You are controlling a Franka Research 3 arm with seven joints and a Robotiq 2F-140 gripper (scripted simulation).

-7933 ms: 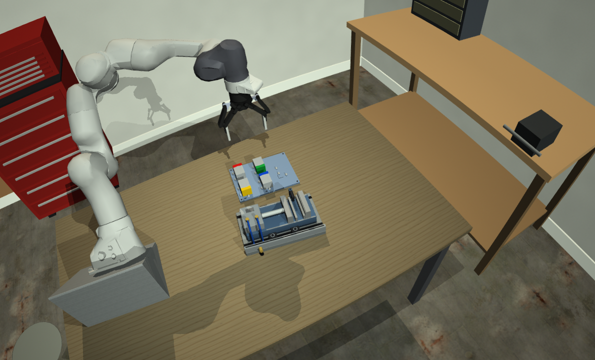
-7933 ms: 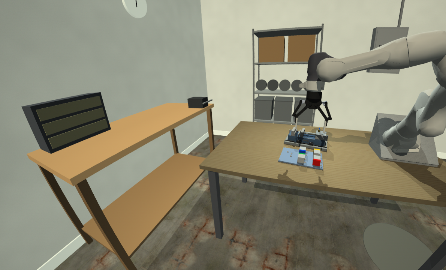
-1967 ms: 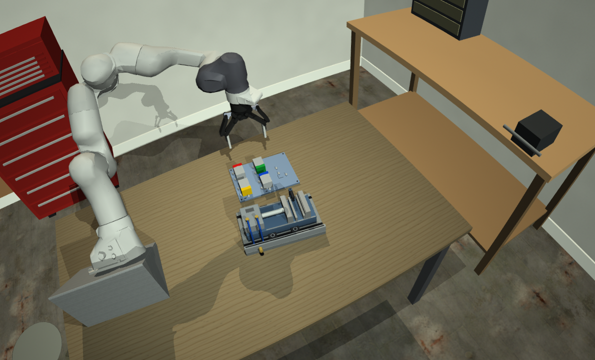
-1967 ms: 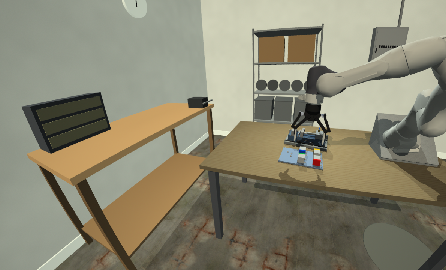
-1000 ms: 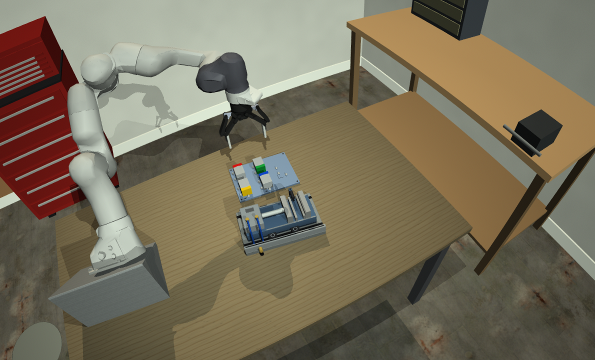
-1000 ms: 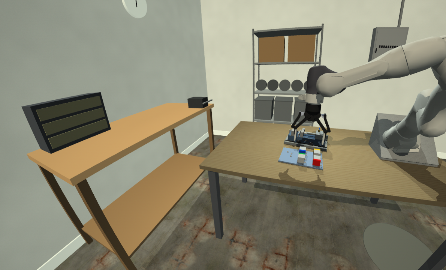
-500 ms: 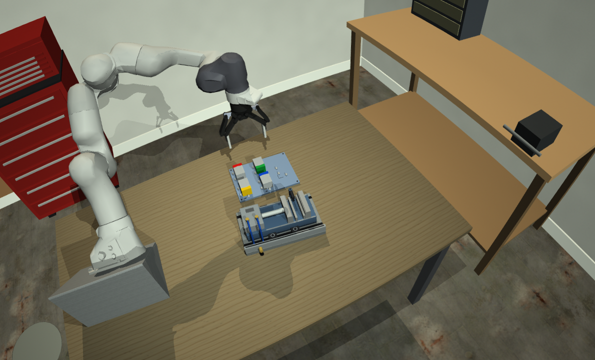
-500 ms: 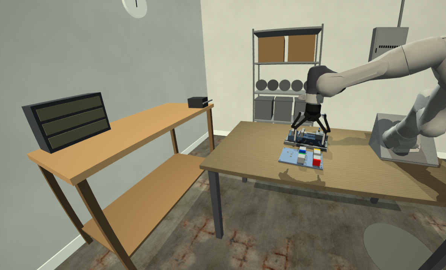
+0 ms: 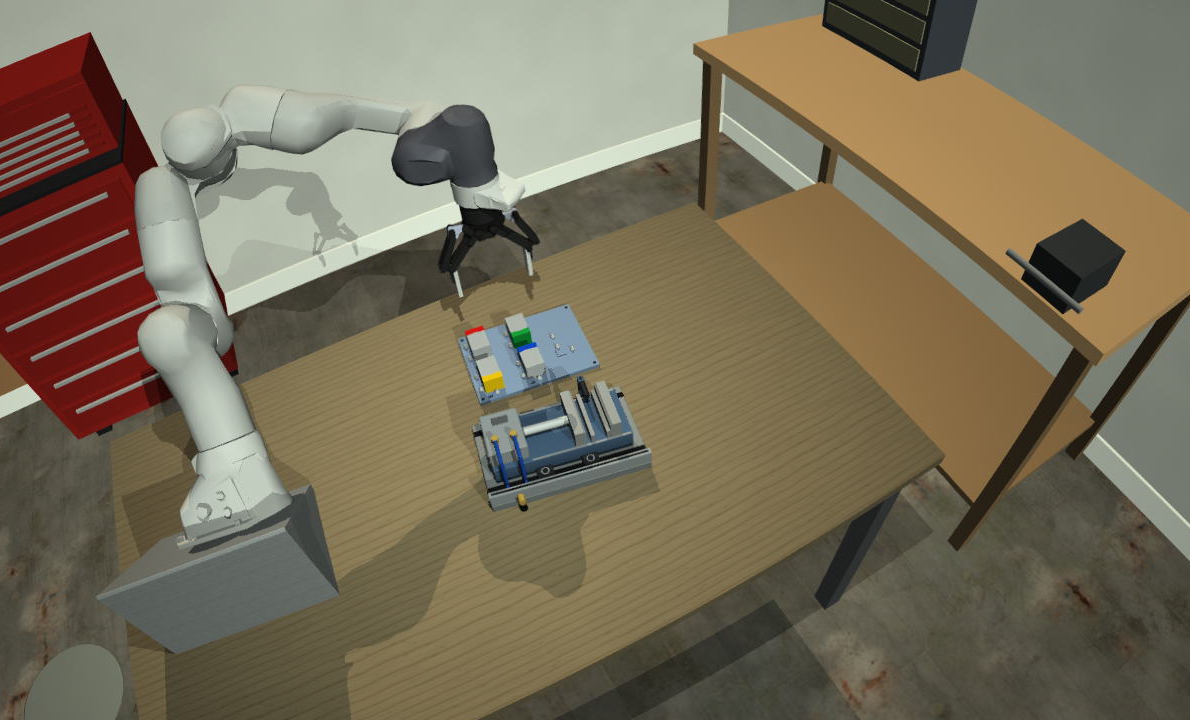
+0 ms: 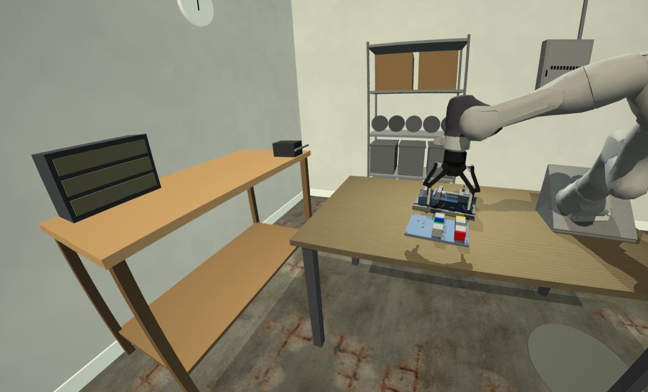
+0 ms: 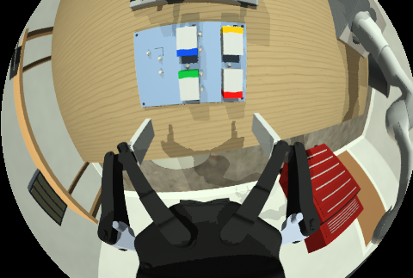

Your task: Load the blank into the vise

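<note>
The yellow-ended blank (image 9: 489, 368) (image 11: 232, 45) lies on the infeed plate (image 9: 581, 335) (image 10: 412, 228) (image 11: 151, 86), its yellow end toward the milling vise (image 9: 545, 447) (image 11: 194, 0). The red-ended blank (image 9: 479, 343) (image 11: 232, 81), blue-ended blank (image 9: 533, 361) (image 11: 187, 38) and green-ended blank (image 9: 517, 325) (image 11: 189, 89) lie on the plate too. My gripper (image 9: 495, 283) (image 10: 449, 208) (image 11: 202, 124) is open and empty, above the table edge beyond the plate's side away from the vise. The fixed jaw (image 9: 607, 408) and black work stop (image 9: 583, 389) show; no blank is between the jaws. The low bars are too small to judge.
Small pins (image 11: 160, 58) stand on the plate beside the blanks. The vise's hosed block (image 9: 500, 431) is at the end nearer the robot base (image 9: 223, 573). A red tool cabinet (image 9: 53, 295) stands behind the arm, and a second workbench (image 9: 894, 161) stands across from it.
</note>
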